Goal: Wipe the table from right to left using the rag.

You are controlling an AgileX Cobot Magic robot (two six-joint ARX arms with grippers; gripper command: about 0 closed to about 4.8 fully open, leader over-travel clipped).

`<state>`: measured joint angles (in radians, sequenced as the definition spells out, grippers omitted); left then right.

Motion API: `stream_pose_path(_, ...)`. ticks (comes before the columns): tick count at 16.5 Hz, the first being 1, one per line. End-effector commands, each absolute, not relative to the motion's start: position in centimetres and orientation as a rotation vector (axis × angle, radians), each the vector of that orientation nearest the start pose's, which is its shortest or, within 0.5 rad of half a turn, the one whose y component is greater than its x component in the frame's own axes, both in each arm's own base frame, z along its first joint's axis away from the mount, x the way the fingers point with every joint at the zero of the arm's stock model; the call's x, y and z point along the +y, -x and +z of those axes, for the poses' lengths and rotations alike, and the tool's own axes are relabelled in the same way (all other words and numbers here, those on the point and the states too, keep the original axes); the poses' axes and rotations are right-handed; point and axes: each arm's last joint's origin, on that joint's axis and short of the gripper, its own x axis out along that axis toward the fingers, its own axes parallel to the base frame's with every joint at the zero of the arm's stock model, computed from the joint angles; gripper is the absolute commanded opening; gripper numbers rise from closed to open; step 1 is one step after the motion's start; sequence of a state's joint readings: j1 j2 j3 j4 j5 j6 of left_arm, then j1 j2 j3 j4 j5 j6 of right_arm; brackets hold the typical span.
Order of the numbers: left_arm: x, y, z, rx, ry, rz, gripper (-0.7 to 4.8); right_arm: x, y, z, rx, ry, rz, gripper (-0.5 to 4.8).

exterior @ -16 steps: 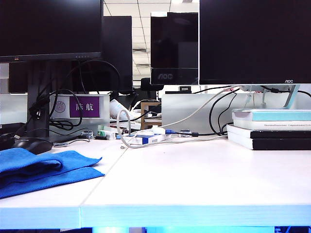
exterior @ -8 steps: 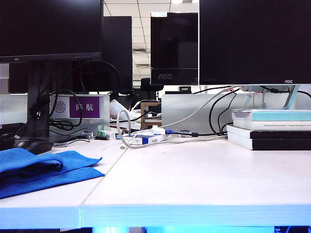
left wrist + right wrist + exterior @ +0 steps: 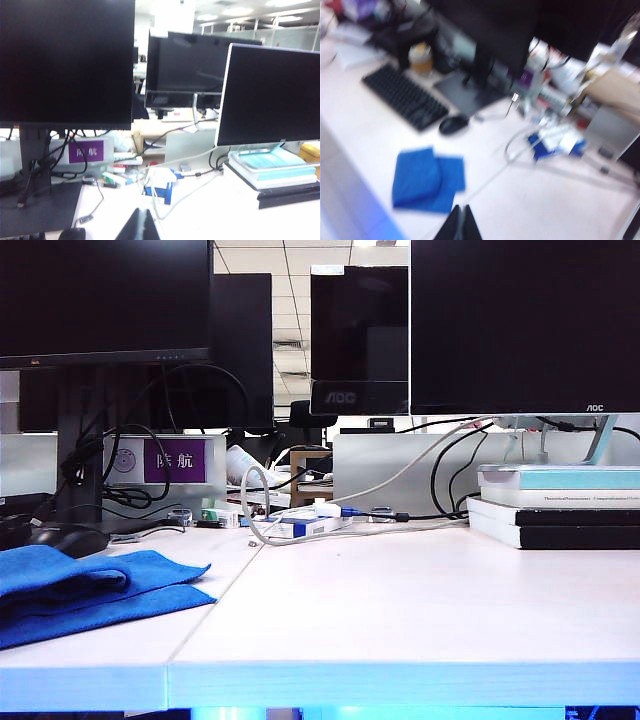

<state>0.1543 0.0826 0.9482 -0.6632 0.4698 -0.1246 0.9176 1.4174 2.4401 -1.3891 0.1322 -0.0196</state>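
The rag (image 3: 85, 590), soft blue nubby cloth folded into overlapping squares, lies on the left part of the white matte surface (image 3: 420, 600), just in front of a black mouse (image 3: 68, 538). A monitor (image 3: 358, 340) behind reads "AOC". Both hands are raised well clear of the rag: the left hand (image 3: 138, 226) shows pinched tips, the right hand (image 3: 460, 223) is clenched, empty.

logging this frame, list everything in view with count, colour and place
table: one, white, two panels.
rag: one, blue, folded, on table's left panel.
mouse: one, black, behind rag.
keyboard: one, black, beyond mouse.
monitors: several, black, along the back.
books: small stack, teal, white and black, back right.
cables: tangle, white and black, centre back.
left gripper: black, shut, raised over the table.
right gripper: black, shut, high above the table, well clear of the rag.
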Motion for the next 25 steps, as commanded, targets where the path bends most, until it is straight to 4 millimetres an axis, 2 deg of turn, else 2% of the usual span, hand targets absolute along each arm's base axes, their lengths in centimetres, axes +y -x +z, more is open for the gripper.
stream_pose_path(1, -1.3, 2.7, 36.4, -0.155, 0.084, -0.163, -0.05, 10.0, -8.3, 55.2, 0.371, 0.227, 0.704, -0.01)
stream_pose_path(3, -0.8, 1.4, 35.3, -0.125, 0.100, -0.057, -0.05, 10.0, -8.4, 53.2, 0.363, 0.227, 0.686, -0.01)
stream_pose_path(5, -0.4, -1.1, 33.0, -0.066, 0.112, -0.051, -0.05, 9.9, -8.3, 50.7, 0.257, 0.160, 0.686, -0.01)
stream_pose_path(7, -0.1, -2.8, 30.8, 0.009, 0.125, -0.047, -0.05, 10.1, -8.6, 47.5, 0.207, 0.134, 0.647, -0.01)
stream_pose_path(8, 0.0, -3.5, 29.7, 0.040, 0.131, -0.045, -0.05, 10.2, -8.8, 45.5, 0.202, 0.133, 0.623, -0.01)
stream_pose_path(10, 0.2, -5.1, 27.8, 0.056, 0.134, -0.045, -0.05, 10.4, -9.2, 39.7, 0.208, 0.148, 0.549, -0.01)
stream_pose_path(12, 0.3, -5.9, 27.0, 0.025, 0.129, -0.049, -0.05, 10.6, -9.4, 35.9, 0.220, 0.157, 0.522, -0.01)
stream_pose_path(14, 0.5, -6.8, 25.7, 0.007, 0.158, -0.049, -0.05, 10.5, -9.8, 30.6, 0.273, 0.146, 0.394, -0.01)
stream_pose_path(17, 0.7, -7.7, 23.7, 0.051, 0.178, -0.013, -0.05, 10.5, -9.9, 25.8, 0.378, 0.224, 0.336, -0.01)
stream_pose_path(20, 0.8, -8.2, 22.6, 0.051, 0.178, 0.004, -0.05, 10.6, -9.6, 24.0, 0.449, 0.247, 0.421, -0.01)
stream_pose_path(23, 0.9, -8.8, 21.6, 0.021, 0.173, -0.001, -0.05, 10.7, -9.5, 23.6, 0.472, 0.240, 0.482, -0.01)
stream_pose_path(24, 0.9, -9.4, 19.8, 0.033, 0.208, -0.043, -0.05, 10.8, -9.5, 23.7, 0.468, 0.231, 0.485, -0.01)
stream_pose_path(25, 0.9, -9.6, 19.2, 0.023, 0.206, -0.062, -0.05, 10.8, -9.5, 23.7, 0.468, 0.231, 0.486, -0.01)
